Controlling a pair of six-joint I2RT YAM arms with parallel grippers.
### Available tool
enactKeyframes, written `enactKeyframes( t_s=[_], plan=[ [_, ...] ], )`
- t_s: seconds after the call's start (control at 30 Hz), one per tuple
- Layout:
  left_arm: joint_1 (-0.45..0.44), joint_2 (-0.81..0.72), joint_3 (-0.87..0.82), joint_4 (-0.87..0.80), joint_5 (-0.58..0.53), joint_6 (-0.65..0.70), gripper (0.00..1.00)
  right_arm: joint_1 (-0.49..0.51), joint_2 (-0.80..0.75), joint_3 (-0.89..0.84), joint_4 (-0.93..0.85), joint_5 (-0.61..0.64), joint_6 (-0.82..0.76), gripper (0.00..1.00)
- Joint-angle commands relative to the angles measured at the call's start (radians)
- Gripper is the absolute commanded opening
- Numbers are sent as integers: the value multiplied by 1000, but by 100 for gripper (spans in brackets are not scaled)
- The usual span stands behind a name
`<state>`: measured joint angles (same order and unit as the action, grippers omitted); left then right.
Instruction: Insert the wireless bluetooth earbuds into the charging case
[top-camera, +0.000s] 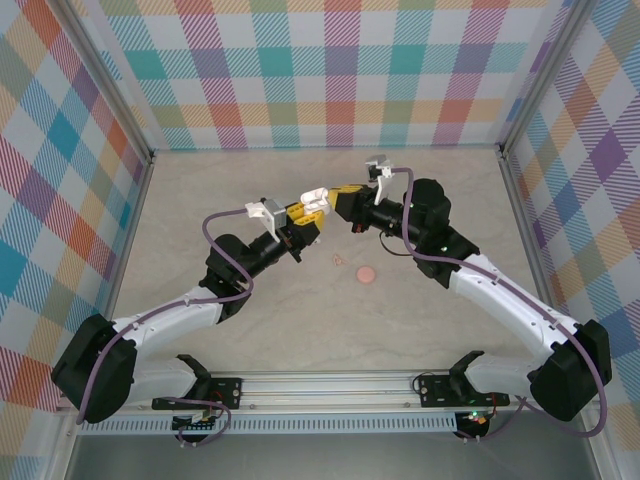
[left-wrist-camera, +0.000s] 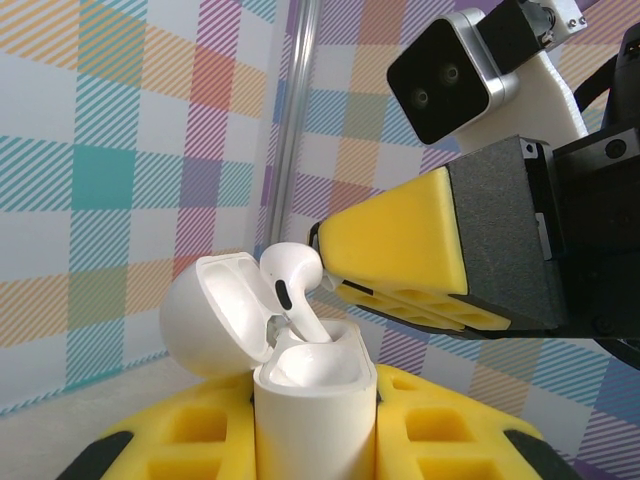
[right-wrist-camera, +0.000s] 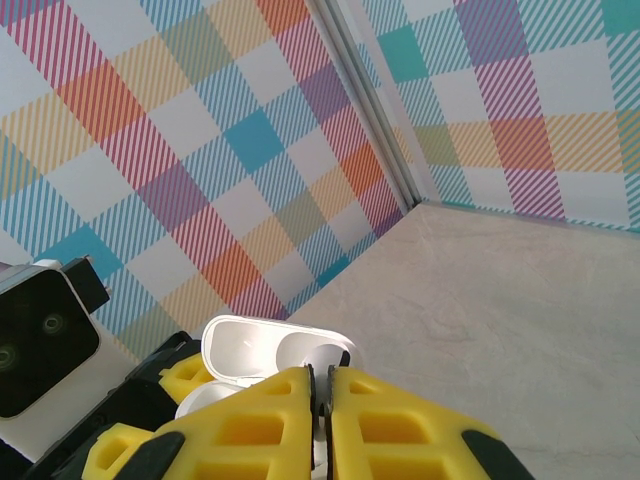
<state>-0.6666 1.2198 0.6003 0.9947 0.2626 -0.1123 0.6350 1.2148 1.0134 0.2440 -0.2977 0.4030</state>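
Top external: left gripper (top-camera: 303, 218) and right gripper (top-camera: 338, 197) meet above the table (top-camera: 250, 330), with the charging case (top-camera: 314, 197) between them.

Left wrist: the left gripper (left-wrist-camera: 315, 455) is clamped on the charging case (left-wrist-camera: 312, 385), lid open. The right gripper (left-wrist-camera: 325, 268) pinches an earbud (left-wrist-camera: 292, 285) just above the case, stem tilted into a well. Risk: pushing at this tilt could jam it on the rim or flick it out.

Right wrist: the right gripper (right-wrist-camera: 320, 400) has its jaws nearly together, and the case (right-wrist-camera: 270, 345) sits just past the tips.

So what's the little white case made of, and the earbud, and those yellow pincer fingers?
Charging case: looks like hard plastic, glossy white, with soft highlights on the lid.
Earbud: the same shiny white plastic, one dark spot.
Right pincer fingers: matte yellow, moulded with square pockets; plastic or rubbery, I can't tell.
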Motion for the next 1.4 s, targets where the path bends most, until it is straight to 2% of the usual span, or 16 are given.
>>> enactKeyframes(
  t_s=[0.0, 0.47, 1.37],
  plan=[
    [-16, -28, 22, 54, -8, -1, 0, 6, -4, -12, -2, 5, -22, 12],
    [-15, -38, 26, 26, -23, -1, 0, 21, -30, -11, -52, 7, -57, 12],
    [-16, -3, 49, -10, 0, 8, 0, 61, 15, 76, -136, -46, -90, 23]
  ],
)
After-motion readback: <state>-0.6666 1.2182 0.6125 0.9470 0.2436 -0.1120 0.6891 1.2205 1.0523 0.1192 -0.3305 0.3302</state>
